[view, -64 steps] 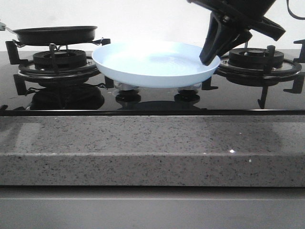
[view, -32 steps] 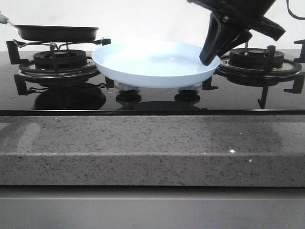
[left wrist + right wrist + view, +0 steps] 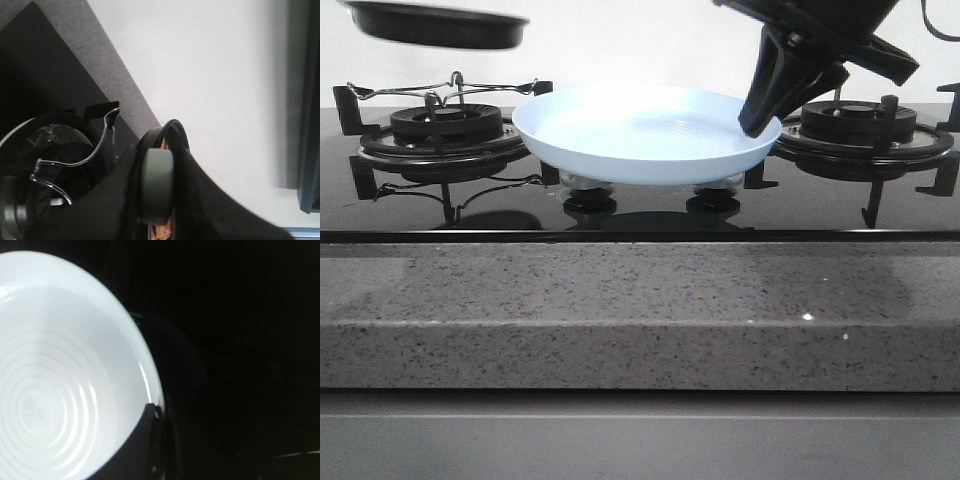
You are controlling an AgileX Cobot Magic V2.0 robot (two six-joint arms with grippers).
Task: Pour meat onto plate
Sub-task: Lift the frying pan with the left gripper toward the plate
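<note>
The pale-blue plate (image 3: 640,135) is held just above the middle of the black hob and is empty; it also fills most of the left half of the right wrist view (image 3: 60,370). My right gripper (image 3: 760,118) is shut on the plate's right rim, with one dark finger (image 3: 142,440) over the rim. The black frying pan (image 3: 435,25) hangs in the air at the far left, above the left burner. In the left wrist view my left gripper (image 3: 157,200) is shut on the pan's grey-green handle (image 3: 157,185). Small light-brown bits of meat (image 3: 161,232) show past the handle. The left gripper is out of the front view.
The left burner with its wire grate (image 3: 445,125) stands under the lifted pan. The right burner (image 3: 860,125) is behind my right arm. Two knobs (image 3: 588,200) sit under the plate. A grey speckled counter edge (image 3: 640,310) runs along the front.
The frying pan has risen from just above the left burner to the top of the front view. The plate and my right gripper have not moved.
</note>
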